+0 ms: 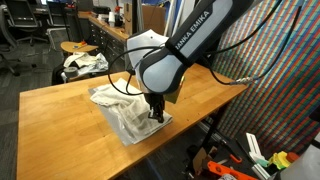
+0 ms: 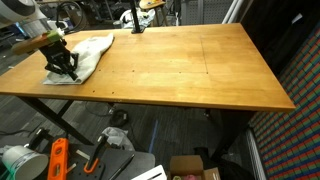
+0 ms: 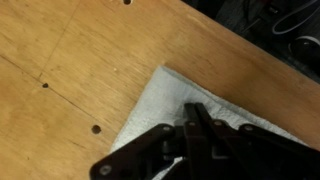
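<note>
A crumpled white cloth (image 1: 115,103) lies on the wooden table (image 1: 55,110) near its front edge; in an exterior view the cloth (image 2: 95,48) sits at the table's far left corner. My gripper (image 1: 155,115) points down at a slight tilt with its tips on the cloth's near corner. It appears at the cloth's edge (image 2: 65,70) in an exterior view. In the wrist view the black fingers (image 3: 193,112) are pressed together over the flat white cloth (image 3: 150,100), pinching the fabric at their tips. How much fabric sits between them is hidden.
The bare tabletop (image 2: 190,65) stretches away from the cloth, with small screw holes (image 3: 95,128). A chair with a light cloth (image 1: 85,62) stands behind the table. Orange tools (image 2: 57,160) lie on a dark grey side table, with a cardboard box (image 2: 190,168) beside it.
</note>
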`<act>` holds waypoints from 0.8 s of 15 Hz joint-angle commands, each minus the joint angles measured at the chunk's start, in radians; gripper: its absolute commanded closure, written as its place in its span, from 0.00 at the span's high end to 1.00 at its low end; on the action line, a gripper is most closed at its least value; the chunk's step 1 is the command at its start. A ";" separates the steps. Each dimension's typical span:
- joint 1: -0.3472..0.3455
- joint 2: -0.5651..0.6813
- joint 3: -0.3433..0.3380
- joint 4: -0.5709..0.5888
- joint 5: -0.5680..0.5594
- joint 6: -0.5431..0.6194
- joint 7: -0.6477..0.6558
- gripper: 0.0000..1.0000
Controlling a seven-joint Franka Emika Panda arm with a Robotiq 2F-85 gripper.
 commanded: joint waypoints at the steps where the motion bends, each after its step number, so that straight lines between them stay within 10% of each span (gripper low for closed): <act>1: -0.016 0.018 -0.015 0.016 -0.024 0.018 -0.001 0.08; 7: -0.023 0.009 -0.015 0.006 -0.010 0.021 -0.021 0.09; 8: -0.025 0.005 -0.012 0.003 -0.004 0.020 -0.032 0.32; 12: -0.018 -0.040 0.002 -0.004 0.010 0.035 -0.049 0.50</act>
